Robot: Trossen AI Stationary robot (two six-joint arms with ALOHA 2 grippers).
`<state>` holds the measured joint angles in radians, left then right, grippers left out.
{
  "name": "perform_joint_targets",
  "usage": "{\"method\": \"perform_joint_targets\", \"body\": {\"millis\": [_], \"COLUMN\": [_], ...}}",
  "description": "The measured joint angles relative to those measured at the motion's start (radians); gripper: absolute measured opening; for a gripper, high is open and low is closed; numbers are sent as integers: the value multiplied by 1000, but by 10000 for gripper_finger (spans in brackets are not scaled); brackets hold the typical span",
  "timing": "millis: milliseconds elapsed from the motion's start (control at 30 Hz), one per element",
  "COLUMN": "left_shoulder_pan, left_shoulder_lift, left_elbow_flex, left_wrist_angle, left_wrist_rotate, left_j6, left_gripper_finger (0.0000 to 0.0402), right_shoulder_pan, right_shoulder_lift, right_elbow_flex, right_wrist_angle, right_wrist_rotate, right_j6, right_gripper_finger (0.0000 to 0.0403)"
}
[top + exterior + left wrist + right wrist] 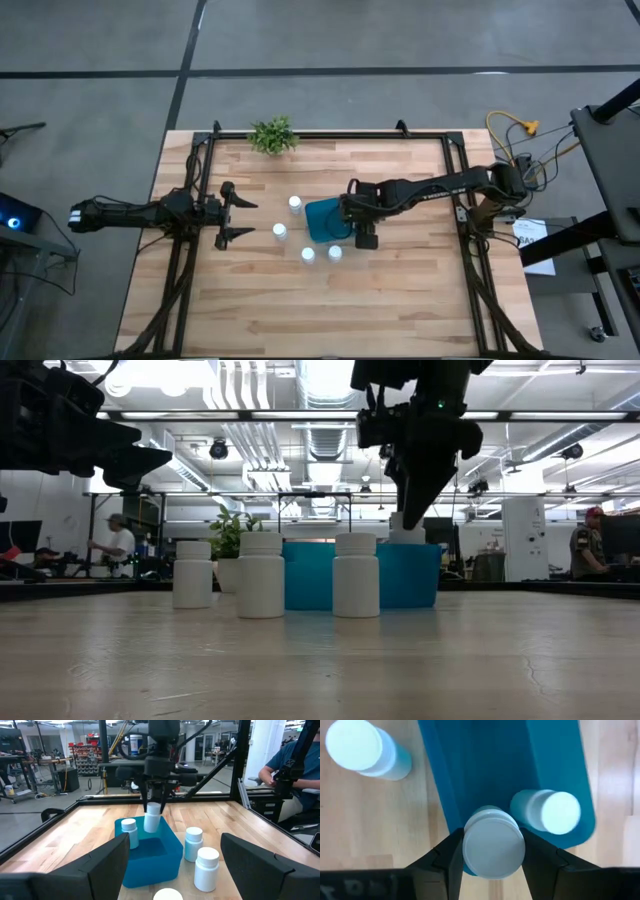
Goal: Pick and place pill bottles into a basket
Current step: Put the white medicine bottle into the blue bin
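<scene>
Over the basket [325,221] at mid-bench, the right gripper [492,854] clasps a pill bottle [494,845]; one bottle [552,811] lies inside, four [281,232] remain outside; the left gripper [240,219] waits, released.

I logged the teal basket [324,222] mid-table. One white pill bottle [551,813] stood upright inside it; another [152,817] hung upright over it, pinched by the right gripper [493,851]. I counted four more bottles [280,231] standing on the table beside the basket.
</scene>
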<state>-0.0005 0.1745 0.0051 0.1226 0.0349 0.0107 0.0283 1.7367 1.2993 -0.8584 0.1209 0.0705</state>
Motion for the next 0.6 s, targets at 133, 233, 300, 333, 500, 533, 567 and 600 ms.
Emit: {"method": "perform_joint_targets", "body": {"millis": [133, 233, 300, 333, 500, 533, 567, 600], "left_shoulder_pan": [0, 0, 0, 0, 0, 0, 0, 0], "left_shoulder_lift": [0, 0, 0, 0, 0, 0, 0, 0], "left_elbow_flex": [0, 0, 0, 0, 0, 0, 0, 0], "left_wrist_angle": [0, 0, 0, 0, 0, 0, 0, 0], "left_wrist_rotate": [0, 0, 0, 0, 0, 0, 0, 0], "left_j6": [0, 0, 0, 0, 0, 0, 0, 0], "left_gripper_finger": [295, 295, 295, 295, 295, 295, 295, 295], "right_shoulder_pan": [-12, -16, -20, -22, -31, -31, -31, -31], "right_shoulder_lift": [0, 0, 0, 0, 0, 0, 0, 0], "right_elbow_flex": [-17, -27, -38, -46, -83, -88, -94, -99], "right_wrist_angle": [22, 48, 67, 89, 135, 137, 136, 136], "right_wrist_rotate": [-1, -2, -20, -29, -48, -51, -55, -55], "right_j6": [-9, -19, -25, -26, -25, -23, -22, -22], "right_gripper_finger": [148, 148, 148, 148, 148, 148, 148, 148]}}
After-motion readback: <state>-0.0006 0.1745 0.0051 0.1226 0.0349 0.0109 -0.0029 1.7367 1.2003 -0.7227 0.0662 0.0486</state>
